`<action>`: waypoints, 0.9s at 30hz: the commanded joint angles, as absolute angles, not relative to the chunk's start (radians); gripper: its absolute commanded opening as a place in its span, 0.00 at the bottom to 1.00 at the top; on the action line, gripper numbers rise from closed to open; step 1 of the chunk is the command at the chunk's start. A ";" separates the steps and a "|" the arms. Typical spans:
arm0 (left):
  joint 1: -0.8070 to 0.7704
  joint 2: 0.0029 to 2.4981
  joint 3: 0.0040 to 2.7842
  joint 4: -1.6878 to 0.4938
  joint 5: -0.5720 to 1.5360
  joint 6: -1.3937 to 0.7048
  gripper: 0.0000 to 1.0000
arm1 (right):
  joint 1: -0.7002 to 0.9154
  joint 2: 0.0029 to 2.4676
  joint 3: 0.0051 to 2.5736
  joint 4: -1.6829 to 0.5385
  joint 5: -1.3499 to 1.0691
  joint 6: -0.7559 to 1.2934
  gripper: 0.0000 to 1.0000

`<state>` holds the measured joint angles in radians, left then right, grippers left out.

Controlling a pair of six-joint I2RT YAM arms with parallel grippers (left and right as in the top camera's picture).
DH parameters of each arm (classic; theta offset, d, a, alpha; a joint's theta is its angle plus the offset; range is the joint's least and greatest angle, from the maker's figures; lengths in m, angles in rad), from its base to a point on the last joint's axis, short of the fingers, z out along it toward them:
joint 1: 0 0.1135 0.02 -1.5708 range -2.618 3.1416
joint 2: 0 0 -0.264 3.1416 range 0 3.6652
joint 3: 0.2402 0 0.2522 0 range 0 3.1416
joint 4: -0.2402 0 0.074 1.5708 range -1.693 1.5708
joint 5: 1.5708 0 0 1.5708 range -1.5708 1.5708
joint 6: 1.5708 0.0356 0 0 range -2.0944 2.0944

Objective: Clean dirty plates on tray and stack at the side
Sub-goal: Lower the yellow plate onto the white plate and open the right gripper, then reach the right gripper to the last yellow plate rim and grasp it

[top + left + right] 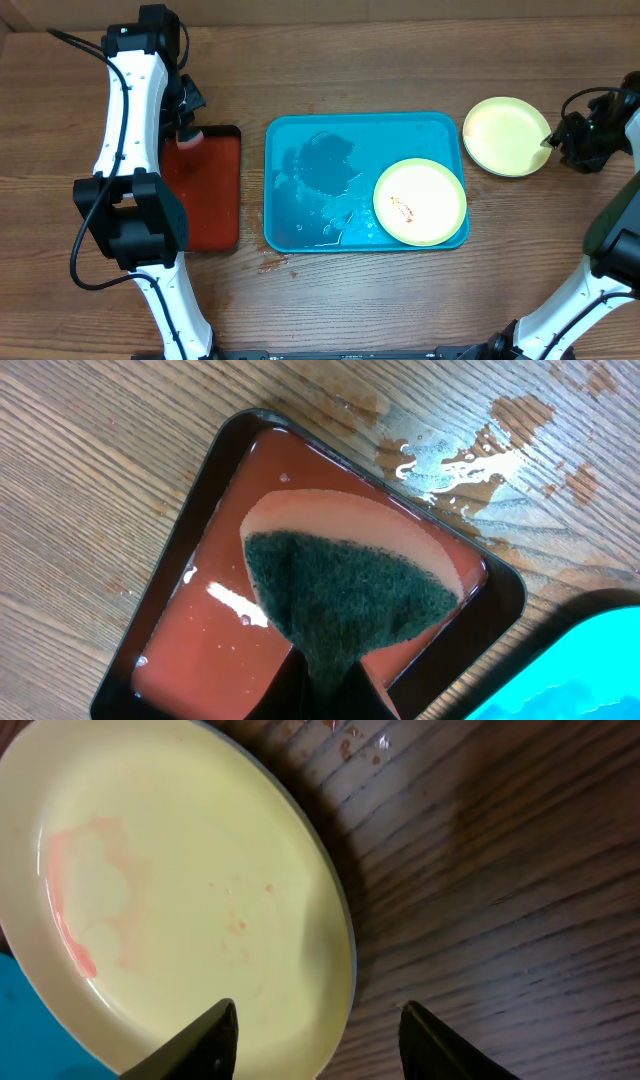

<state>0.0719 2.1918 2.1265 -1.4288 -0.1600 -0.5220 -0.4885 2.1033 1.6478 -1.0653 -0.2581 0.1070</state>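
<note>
Overhead: the turquoise tray (300, 150) lies mid-table, wet, with one yellow-green plate (420, 202), red-smeared, in its near right corner. A second plate (507, 136) rests on the table (400, 300) just right of the tray's far corner. My right gripper (552, 141) sits at that plate's right edge, and my left gripper (186, 128) hangs over the far end of the red tray (205, 205). Left wrist: my fingers are closed on a sponge (340, 595), green scouring face toward the camera, over the black-rimmed red tray; a puddle (450, 460) glistens on the wood beyond. Right wrist: my fingers (195, 1045) stand wide apart, straddling the second plate's rim, one over the plate and one over bare table; a faint pink smear marks the plate's left side.
</note>
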 commanded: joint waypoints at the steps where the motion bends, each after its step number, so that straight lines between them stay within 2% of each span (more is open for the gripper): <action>1: 0.069 2.158 2.119 -1.428 -0.156 -0.535 0.04 | -0.480 2.086 1.658 -1.097 -0.319 0.096 0.54; 7: 0.069 2.158 2.119 -1.427 -0.156 -0.535 0.04 | -0.428 2.041 1.696 -1.167 -0.558 -0.112 0.54; 12: 0.068 2.158 2.119 -1.421 -0.155 -0.535 0.04 | -0.278 2.009 1.695 -1.203 -0.588 -0.404 0.54; 14: 0.068 2.158 2.119 -1.419 -0.155 -0.536 0.04 | -0.213 2.010 1.687 -1.205 -0.548 -0.471 0.54; 16: 0.068 2.158 2.119 -1.421 -0.155 -0.535 0.04 | -0.087 2.011 1.654 -1.166 -0.385 -0.506 0.54; 22: 0.066 2.158 2.119 -1.421 -0.155 -0.535 0.04 | 0.057 2.011 1.579 -1.079 -0.156 -0.506 0.54; 27: 0.065 2.158 2.119 -1.422 -0.155 -0.534 0.04 | 0.103 2.011 1.493 -1.018 -0.080 -0.533 0.53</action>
<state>0.0719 2.1918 2.1265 -1.4216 -0.1574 -0.5217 0.1078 2.0453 1.5326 -1.0271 -0.1799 -0.4911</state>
